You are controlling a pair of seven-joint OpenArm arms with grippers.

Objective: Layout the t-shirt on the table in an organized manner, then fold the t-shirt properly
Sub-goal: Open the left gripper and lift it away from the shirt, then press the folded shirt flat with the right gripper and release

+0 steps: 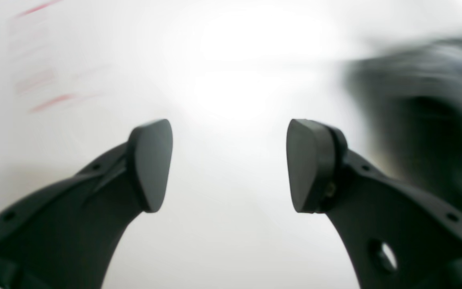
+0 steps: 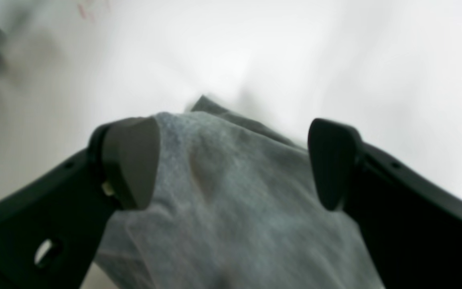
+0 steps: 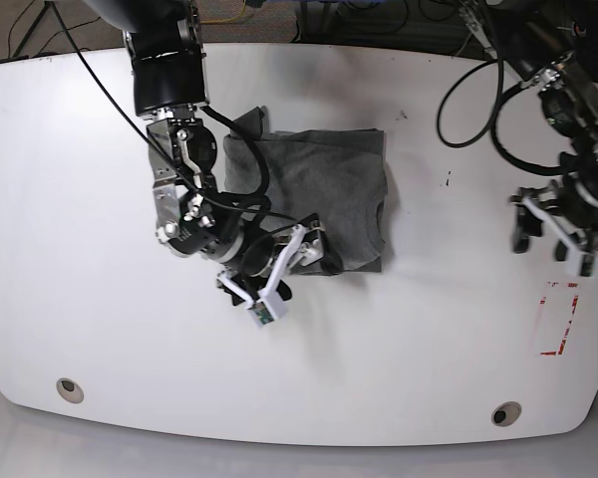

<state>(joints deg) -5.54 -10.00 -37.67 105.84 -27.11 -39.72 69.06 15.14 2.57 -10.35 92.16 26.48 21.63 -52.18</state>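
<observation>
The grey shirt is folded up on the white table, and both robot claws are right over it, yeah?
Not quite. Only the right claw is over the shirt. The left claw is far off to the side, above bare table near the red tape marks. The base view shows this. The shirt is indeed folded on the white table.

From high above, we look straight down on the whole table [image 3: 399,398] and both arms. Our left wrist camera sits close behind its fingers [image 1: 150,164], facing bare tabletop between them, blurred dark cloth beyond the right-hand finger. Our right wrist camera looks likewise past its fingers [image 2: 132,160] at the t-shirt [image 2: 231,192] lying between them, also visible from overhead [image 3: 329,189].
</observation>
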